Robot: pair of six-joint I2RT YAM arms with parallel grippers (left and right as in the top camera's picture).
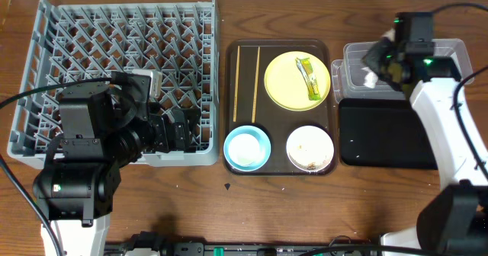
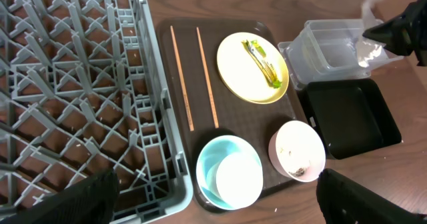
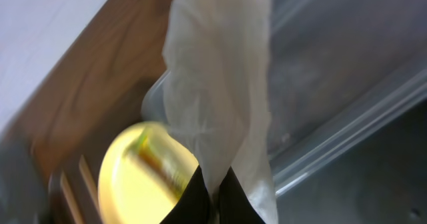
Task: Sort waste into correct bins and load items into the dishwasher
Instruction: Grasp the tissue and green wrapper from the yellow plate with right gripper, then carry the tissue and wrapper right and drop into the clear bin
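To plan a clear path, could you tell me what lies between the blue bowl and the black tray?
The white bowl sits between the blue bowl and black tray, clearest in the overhead view.

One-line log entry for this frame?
phase: waste sort | right tool: shut on napkin, over clear tub | left tool: open, over rack | wrapper: on yellow plate

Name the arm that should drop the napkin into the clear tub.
Right. The right gripper is shut on the napkin over the tub; the left gripper hangs open over the rack.
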